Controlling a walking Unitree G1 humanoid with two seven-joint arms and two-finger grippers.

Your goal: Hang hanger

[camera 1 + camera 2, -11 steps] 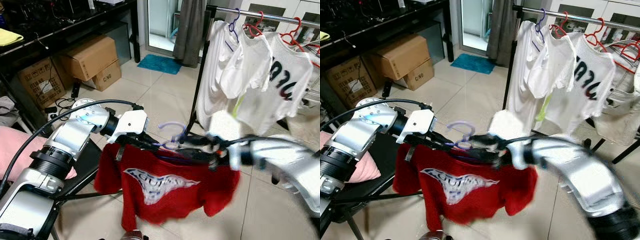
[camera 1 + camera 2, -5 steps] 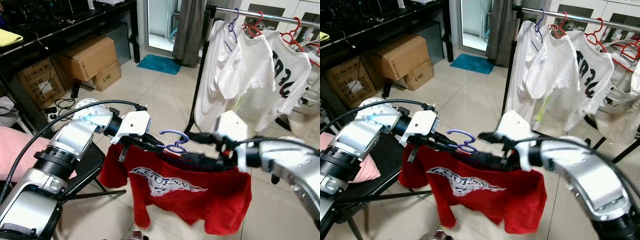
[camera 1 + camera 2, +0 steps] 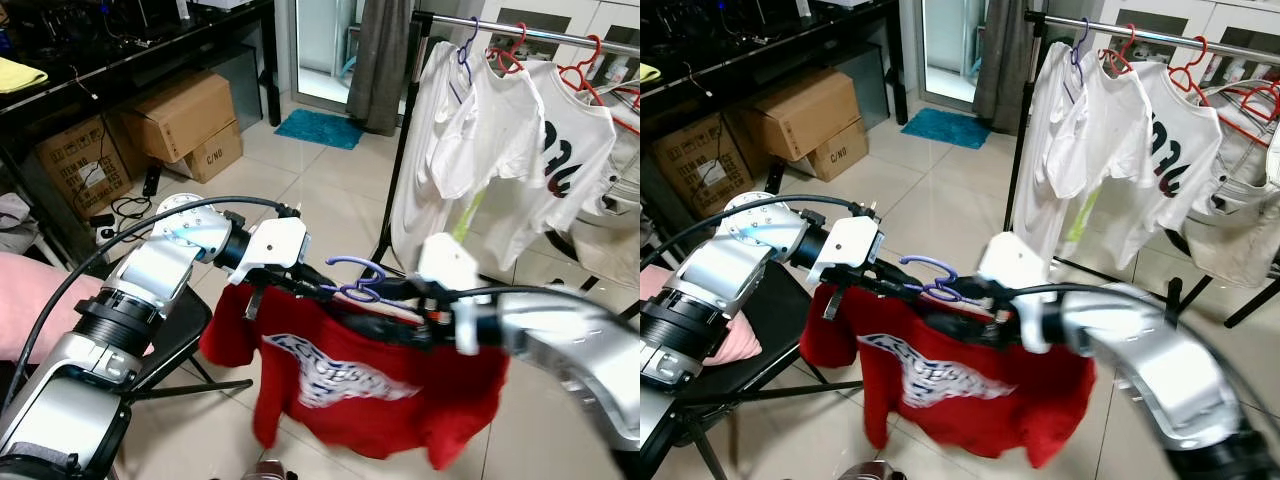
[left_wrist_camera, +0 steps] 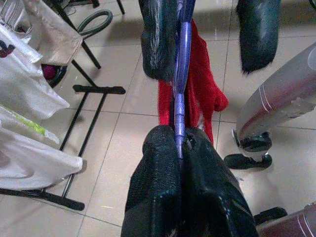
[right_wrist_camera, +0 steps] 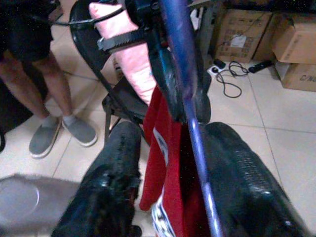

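The left gripper (image 4: 180,148) is pressed together on the purple hanger (image 3: 355,283), pinching its bar close beside the hook. The right gripper (image 5: 173,163) is spread; the hanger bar runs between its fingers, against one of them. The hanger carries a red shirt (image 3: 370,385) and sits in front of the robot, well apart from the clothes rail (image 3: 520,32).

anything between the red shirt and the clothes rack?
The robot's right gripper and arm separate red shirt from clothes rack, in the left eye view.
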